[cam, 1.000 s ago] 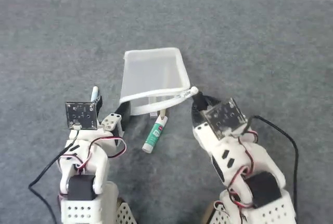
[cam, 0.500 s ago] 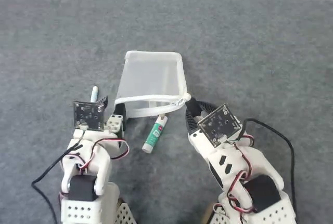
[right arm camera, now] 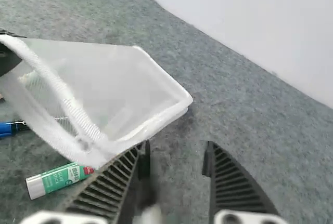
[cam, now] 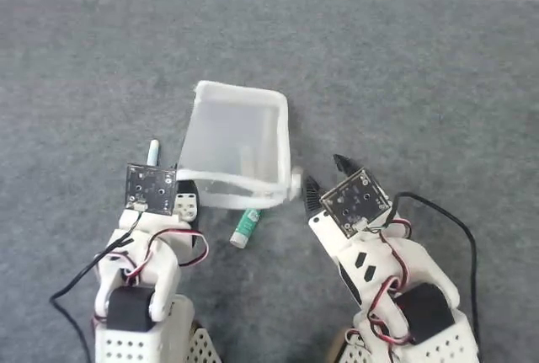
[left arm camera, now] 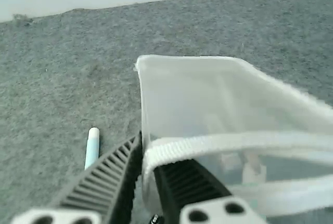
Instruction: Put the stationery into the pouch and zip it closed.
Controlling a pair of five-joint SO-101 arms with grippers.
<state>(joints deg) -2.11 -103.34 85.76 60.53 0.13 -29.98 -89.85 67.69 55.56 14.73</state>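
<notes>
The translucent white pouch (cam: 236, 140) sits near the middle of the grey counter (cam: 421, 85), tilted, with its zipper mouth gaping toward the arms. The left hand (left arm camera: 148, 154) is clamped on the zipper band at the pouch's 7 o'clock corner, the white tape pinched between its dark fingers. The right hand (cam: 322, 173) sits at the pouch's 4 o'clock with its fingers spread and nothing between them, just beside the zipper's end. A green-and-white glue stick (cam: 246, 226) lies on the counter at the pouch's 6 o'clock, partly under its lower edge. A blue pen (cam: 153, 152) lies at the pouch's 9 o'clock, beside the left arm. Faint shapes show through the mesh, too vague to name.
</notes>
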